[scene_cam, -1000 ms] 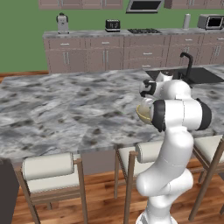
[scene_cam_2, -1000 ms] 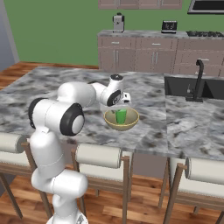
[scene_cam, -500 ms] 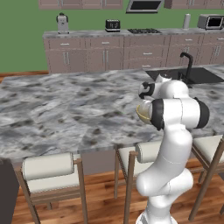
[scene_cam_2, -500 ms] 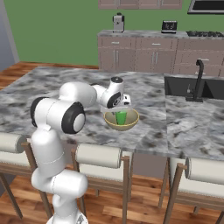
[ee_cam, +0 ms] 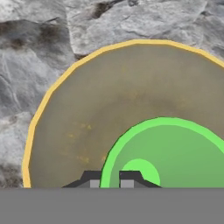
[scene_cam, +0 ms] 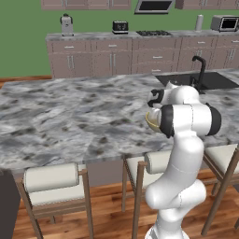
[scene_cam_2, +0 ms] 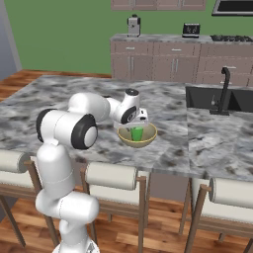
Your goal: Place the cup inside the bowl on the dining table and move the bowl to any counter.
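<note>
- On my right base view, the far left of the marble bench (scene_cam_2: 59, 94) carries nothing I can make out; cushioned stools (scene_cam_2: 111, 176) line its near edge.
- The arm (scene_cam_2: 89, 111) reaches over the bench top from the left, and its white links cover part of the surface behind it.
- The end effector (scene_cam_2: 134, 123) sits over the bowl (scene_cam_2: 140, 141), at the cup. On the hand view I see the fingertips (ee_cam: 93, 178) drawn close together with the wall of the cup (ee_cam: 168, 148) between them, one tip outside the rim and one inside, so I read it as pinching the cup's rim.
- The cup stands upright inside the bowl, toward the side nearest the end effector; the bowl rests on the bench near its front edge.
- Right of the bowl, a dark sink (scene_cam_2: 220, 99) with a black tap (scene_cam_2: 226, 89) is set into the bench, well apart from the bowl.
- On my left base view the arm's own elbow blocks most of the bowl (scene_cam: 151, 120); only a yellow sliver shows.
- Along the back wall, the cabinet worktop (scene_cam: 140, 35) carries a coffee machine, a toaster (scene_cam: 120, 26) and a microwave (scene_cam: 223, 22).
- No brand, label or writing is readable.
</note>
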Controlling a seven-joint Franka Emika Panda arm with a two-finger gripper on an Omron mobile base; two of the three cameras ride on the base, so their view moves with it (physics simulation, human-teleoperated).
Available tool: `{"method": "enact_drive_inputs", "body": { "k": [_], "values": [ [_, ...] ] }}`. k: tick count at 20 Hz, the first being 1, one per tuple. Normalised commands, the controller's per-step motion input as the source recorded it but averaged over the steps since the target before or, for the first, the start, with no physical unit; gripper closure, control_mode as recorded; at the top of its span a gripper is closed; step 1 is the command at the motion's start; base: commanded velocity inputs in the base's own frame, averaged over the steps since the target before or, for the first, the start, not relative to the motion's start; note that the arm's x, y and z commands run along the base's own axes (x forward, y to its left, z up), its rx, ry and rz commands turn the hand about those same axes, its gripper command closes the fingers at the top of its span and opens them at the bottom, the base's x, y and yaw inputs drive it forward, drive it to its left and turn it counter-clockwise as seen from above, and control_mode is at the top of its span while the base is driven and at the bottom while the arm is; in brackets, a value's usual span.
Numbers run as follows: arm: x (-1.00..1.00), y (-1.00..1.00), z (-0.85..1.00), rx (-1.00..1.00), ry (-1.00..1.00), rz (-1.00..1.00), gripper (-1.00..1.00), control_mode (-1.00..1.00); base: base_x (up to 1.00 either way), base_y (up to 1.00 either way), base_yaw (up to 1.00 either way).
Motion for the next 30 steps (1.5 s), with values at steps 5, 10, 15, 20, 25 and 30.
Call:
{"method": "enact_drive_inputs", "body": {
  "k": [5, 10, 15, 20, 25, 30],
  "values": [
    [0.01, 0.0, -0.16, 0.0, 0.0, 0.0, 1.0, -1.0, 0.0, 0.0, 0.0],
    [0.01, 0.0, -0.13, 0.0, 0.0, 0.0, 1.0, -1.0, 0.0, 0.0, 0.0],
    [0.0, 0.0, -0.09, 0.0, 0.0, 0.0, 1.0, -1.0, 0.0, 0.0, 0.0],
    [0.0, 0.0, -0.03, 0.0, 0.0, 0.0, 1.0, -1.0, 0.0, 0.0, 0.0],
    [0.0, 0.0, 0.0, 0.0, 0.0, 0.0, -1.0, -1.0, 0.0, 0.0, 0.0],
    [0.0, 0.0, 0.0, 0.0, 0.0, 0.0, -1.0, -1.0, 0.0, 0.0, 0.0]
  ]
}}
